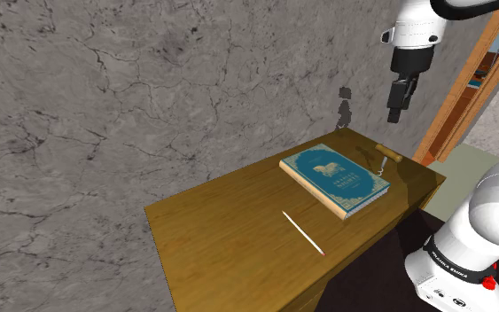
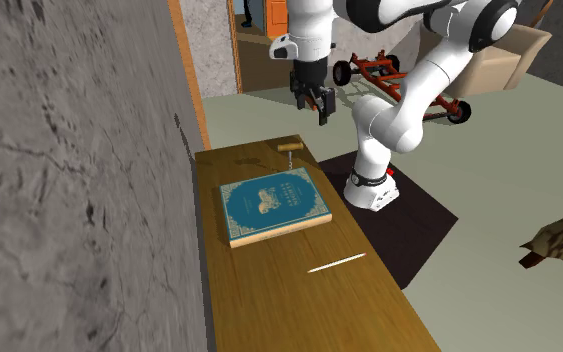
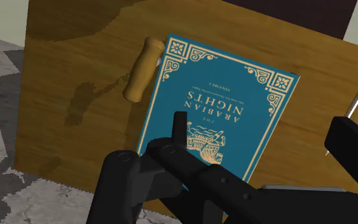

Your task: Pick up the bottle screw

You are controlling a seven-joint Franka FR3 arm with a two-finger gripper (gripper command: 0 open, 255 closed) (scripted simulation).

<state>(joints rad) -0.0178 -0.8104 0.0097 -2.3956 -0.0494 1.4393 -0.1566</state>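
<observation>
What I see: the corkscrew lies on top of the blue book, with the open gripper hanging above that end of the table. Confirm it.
One thing is wrong: the corkscrew lies on the wooden table beside the blue book, not on top of it; the wrist view shows it. The open gripper does hang above that end.

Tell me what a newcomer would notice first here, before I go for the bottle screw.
The teal hardcover book with gold ornament, lying flat on the brown wooden table, draws the eye first. Right beside it, near the table's end, lies the small wooden-handled corkscrew, and the robot's black jaws hang open high above that end.
</observation>
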